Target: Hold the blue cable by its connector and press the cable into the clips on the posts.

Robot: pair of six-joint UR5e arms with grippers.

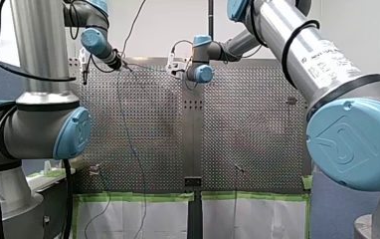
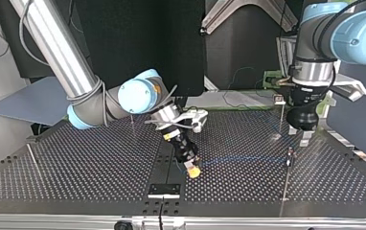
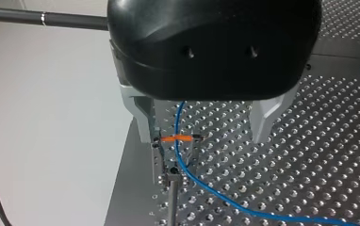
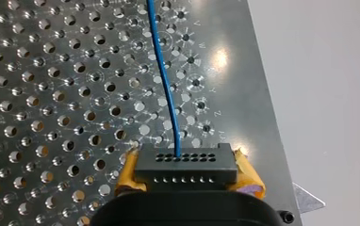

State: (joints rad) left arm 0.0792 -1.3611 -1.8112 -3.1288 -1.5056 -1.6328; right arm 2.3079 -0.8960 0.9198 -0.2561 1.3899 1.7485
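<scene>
Nearest in the top view, close to the near edge of the counter and about its middle, my right arm's jaws hang tilted just above the perforated surface. In the right wrist view they are clamped on the black connector, with a yellow pad pressed against each end of it. The blue cable leaves the connector's face and runs straight ahead of the jaws, low over the holes.

Toward the top view's right, my left arm points straight down, just beside a thin post. The left wrist view shows my left arm's jaws open, the two metal fingers standing well apart. The cable drops between them, nearer to one finger than the other. It passes through an orange-marked clip just beside that finger, at the top of a post, then curves away across the counter.

Farther back in the top view, another post stands behind my left arm, and a second one stands behind my right arm's elbow.
</scene>
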